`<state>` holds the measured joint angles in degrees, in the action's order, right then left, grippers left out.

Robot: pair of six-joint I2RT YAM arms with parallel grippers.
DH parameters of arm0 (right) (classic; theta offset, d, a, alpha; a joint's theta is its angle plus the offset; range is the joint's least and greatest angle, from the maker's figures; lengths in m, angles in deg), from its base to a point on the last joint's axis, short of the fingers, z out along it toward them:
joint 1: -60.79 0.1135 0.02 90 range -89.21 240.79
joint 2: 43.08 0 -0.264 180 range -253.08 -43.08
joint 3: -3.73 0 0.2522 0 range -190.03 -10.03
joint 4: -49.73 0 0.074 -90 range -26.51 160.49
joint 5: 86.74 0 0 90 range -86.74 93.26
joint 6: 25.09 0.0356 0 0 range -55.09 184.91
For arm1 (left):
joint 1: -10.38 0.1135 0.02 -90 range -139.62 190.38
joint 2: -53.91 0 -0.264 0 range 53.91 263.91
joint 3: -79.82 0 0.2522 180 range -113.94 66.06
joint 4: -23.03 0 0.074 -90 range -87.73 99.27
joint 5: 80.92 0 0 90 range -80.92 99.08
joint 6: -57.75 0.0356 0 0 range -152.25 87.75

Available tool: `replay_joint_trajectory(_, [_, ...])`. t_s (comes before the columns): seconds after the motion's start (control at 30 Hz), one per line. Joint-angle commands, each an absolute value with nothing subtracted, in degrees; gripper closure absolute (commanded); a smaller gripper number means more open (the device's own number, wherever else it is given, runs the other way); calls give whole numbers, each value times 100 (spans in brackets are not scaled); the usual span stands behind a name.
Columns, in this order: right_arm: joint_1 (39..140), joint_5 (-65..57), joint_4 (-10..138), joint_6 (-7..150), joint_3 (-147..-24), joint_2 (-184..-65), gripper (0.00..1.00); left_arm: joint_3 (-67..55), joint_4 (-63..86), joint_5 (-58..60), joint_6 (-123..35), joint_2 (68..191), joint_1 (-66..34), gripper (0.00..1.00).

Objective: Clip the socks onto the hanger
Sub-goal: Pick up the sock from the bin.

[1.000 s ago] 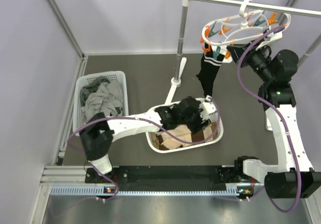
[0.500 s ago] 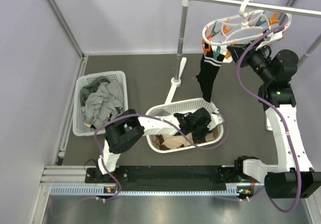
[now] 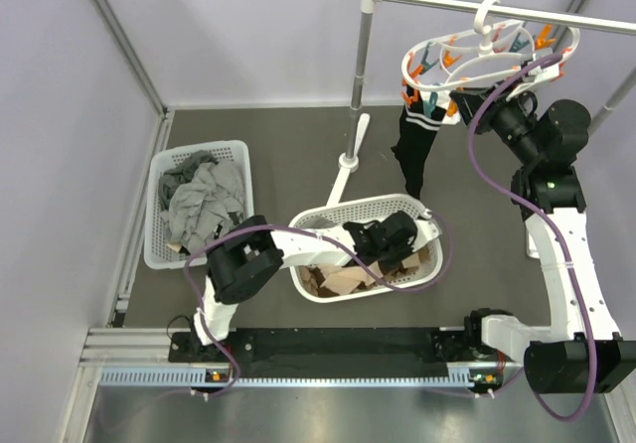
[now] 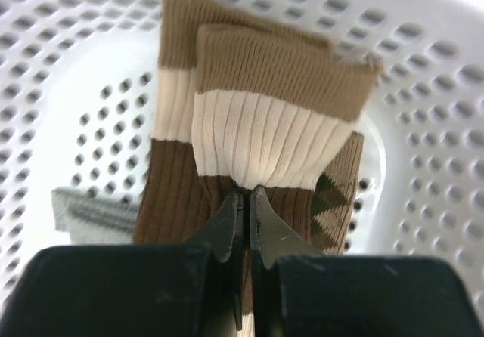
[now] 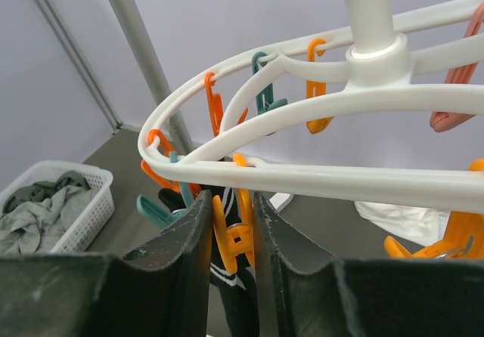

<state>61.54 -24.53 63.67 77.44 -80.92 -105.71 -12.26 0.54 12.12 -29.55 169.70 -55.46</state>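
"Left claw (image 4: 246, 193), what's it on?"

"Pinched tight on a tan sock (image 4: 272, 125), right where the cream band meets the brown. I take it near the cuff so that end can go up to a peg first. The sock lies on its twin (image 4: 175, 88) at the bottom of the basket (image 4: 423, 88), not yet lifted."

"And your right claw (image 5: 231, 201)?"

"Squeezed on an orange peg (image 5: 227, 235) of the hanger (image 5: 340, 103), high beyond the basket's far right corner. I judge I'm pressing it so its mouth stands ready, though I can't see the mouth."

"Anything clipped already?"

"One black sock (image 3: 412, 150), hanging down toward the basket's far rim. Next I must raise the tan one clear of the basket without dragging its twin along."
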Motion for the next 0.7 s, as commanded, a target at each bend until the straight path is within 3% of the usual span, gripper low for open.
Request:
replay_joint_trajectory(0.0, [6246, -2636, 6691, 7704, -8025, -10495, 94, -935, -14, 1575, -2864, 16037, -5378, 100])
replay_joint_trajectory(0.27, [6246, -2645, 6735, 7686, -8069, -10460, 95, -707, -49, 1163, -2864, 15043, -5114, 100])
replay_joint_trajectory(0.57, [6246, -2645, 6762, 7721, -8104, -10451, 95, 189, 1488, 496, -3216, 13944, -4780, 100])
replay_joint_trajectory(0.67, [6255, -2636, 6814, 7713, -8131, -10451, 95, 208, 1315, 328, -3207, 13995, -4772, 100])
